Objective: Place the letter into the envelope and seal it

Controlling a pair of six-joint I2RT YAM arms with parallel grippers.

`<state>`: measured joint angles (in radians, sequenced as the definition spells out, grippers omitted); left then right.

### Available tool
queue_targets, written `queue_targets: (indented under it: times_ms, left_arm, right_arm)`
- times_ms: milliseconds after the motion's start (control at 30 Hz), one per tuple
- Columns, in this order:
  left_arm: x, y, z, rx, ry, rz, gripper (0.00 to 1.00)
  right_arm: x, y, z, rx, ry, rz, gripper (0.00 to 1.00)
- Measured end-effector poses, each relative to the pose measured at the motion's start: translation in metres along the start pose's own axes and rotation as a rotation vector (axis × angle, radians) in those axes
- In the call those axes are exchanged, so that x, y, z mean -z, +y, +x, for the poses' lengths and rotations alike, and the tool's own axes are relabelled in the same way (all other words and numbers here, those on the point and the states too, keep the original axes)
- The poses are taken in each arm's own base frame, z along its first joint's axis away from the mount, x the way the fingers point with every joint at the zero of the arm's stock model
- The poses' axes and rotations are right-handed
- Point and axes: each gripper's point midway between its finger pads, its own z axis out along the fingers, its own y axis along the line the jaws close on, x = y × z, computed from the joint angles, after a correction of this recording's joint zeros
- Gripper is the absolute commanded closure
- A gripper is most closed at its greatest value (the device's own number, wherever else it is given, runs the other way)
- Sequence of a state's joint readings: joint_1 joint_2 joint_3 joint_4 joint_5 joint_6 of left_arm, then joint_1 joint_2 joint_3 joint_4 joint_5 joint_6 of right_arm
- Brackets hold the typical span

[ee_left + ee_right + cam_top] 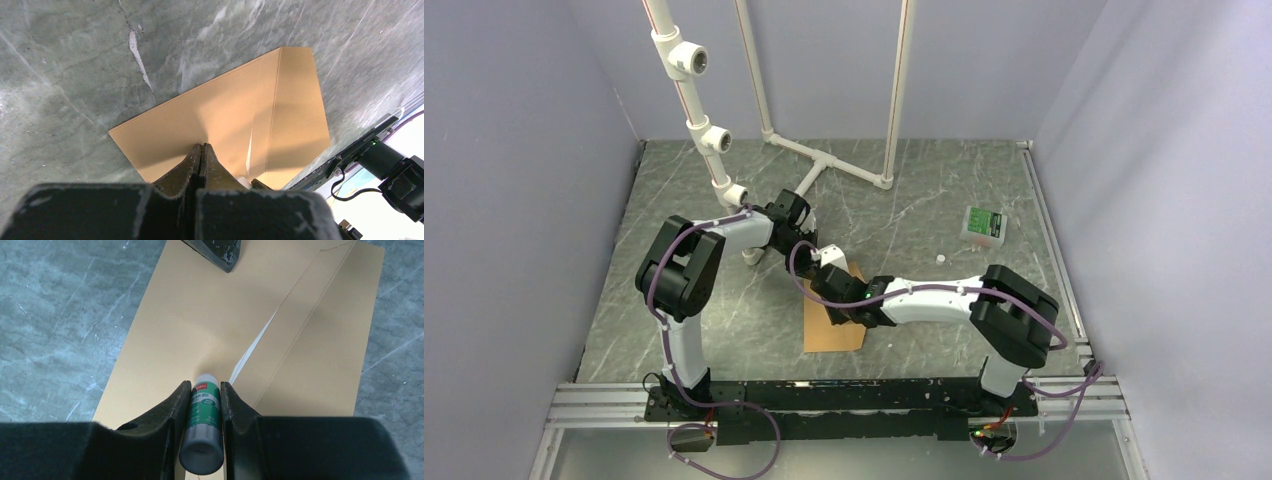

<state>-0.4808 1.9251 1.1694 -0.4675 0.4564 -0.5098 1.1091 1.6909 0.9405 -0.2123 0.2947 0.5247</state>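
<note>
**Item 1, envelope** [834, 325] [225, 120] [200, 325]: kraft-brown, lying flat on the table [944, 190] just ahead of the two arm bases and between them. A fold line runs the length of its face. You will see a slanted edge crossing that face, with a thin pale sliver showing along it. Whether that sliver is the letter, you cannot tell from these views.

**Item 2, left fingers** [829, 262] [192, 162]: pressed together with no gap. Their tips rest on the envelope's face near its middle. One dark tip also enters the top of the right wrist view [220, 255].

**Item 3, right fingers** [842, 308] [180, 405]: clamped on a glue stick [201, 425], one finger on each side of the barrel. The stick has a green label and a grey butt towards the camera. Its pale far end sits against the paper, just beside the sliver.

**Item 4, surroundings:** a small green-and-white box [983, 225] sits well apart to the right. A tiny white piece [941, 259] lies near it. A white pipe frame [824, 160] stands at the back of the table.
</note>
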Motion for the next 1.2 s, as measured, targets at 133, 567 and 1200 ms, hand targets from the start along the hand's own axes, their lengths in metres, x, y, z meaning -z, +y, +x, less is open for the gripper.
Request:
queue_targets:
  times_ms: [133,567,1200]
  left_arm:
    - [0.000,0.000,0.000,0.001,0.001,0.001,0.98]
    - [0.000,0.000,0.000,0.001,0.001,0.002,0.98]
    - [0.000,0.000,0.000,0.001,0.002,0.003,0.97]
  right_arm:
    - [-0.006,-0.004,-0.006,-0.015,-0.003,0.014,1.00]
    - [-0.029,-0.013,-0.040,-0.061,-0.043,0.046,1.00]
    - [-0.004,-0.003,-0.005,-0.044,0.030,0.038,1.00]
